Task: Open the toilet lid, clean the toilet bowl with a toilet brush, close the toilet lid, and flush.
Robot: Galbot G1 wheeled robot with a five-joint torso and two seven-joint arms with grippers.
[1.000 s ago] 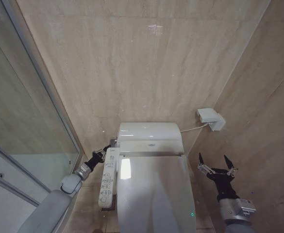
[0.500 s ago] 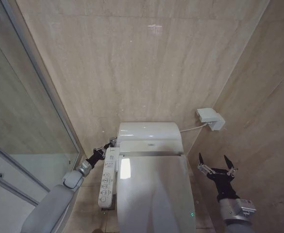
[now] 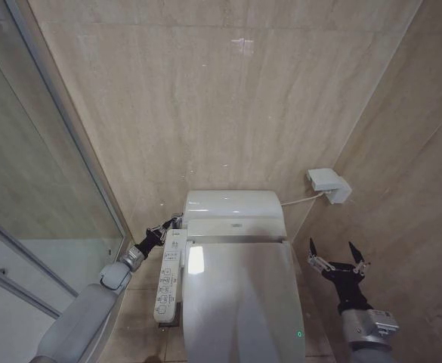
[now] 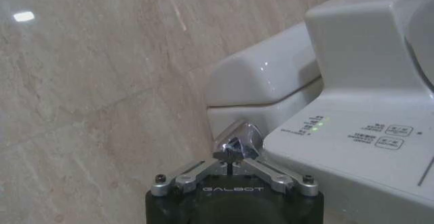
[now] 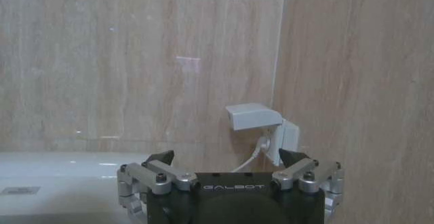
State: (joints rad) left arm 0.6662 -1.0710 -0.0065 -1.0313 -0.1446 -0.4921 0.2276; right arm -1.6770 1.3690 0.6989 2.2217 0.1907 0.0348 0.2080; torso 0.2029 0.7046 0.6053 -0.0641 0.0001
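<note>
Two arms in play, only the left working. Far left: glass shower partition (image 3: 47, 219), close beside the left arm, so little room to swing outward. Left gripper (image 3: 162, 229) has barely moved over the last second, staying beside the button panel (image 3: 168, 278) at the rear corner of the toilet; the left wrist view shows its fingers (image 4: 231, 156) pinched together, tips touching the chrome flush lever (image 4: 239, 136) tucked under the tank edge. Judgement: flush step, last in the task, press looks begun or about to begin. Lever sits in a tight pocket between wall, tank (image 3: 233, 206) and panel, so approach is only straight in; a sideways slip could hit panel buttons.

Centre: toilet lid (image 3: 239, 302) is down flat, covering the toilet bowl (image 4: 257, 76); its rear outer body shows by the lever. Lid closed, unchanged, fits the close step being done. Toilet brush not spotted.

Right: right gripper (image 3: 338, 266) parked beside the toilet's right side, unmoved, fingers spread wide and empty, apart from the lid. Wall socket box (image 3: 328, 184) with cable sits above and ahead of it, side wall close on its right; open room is only towards the robot.
</note>
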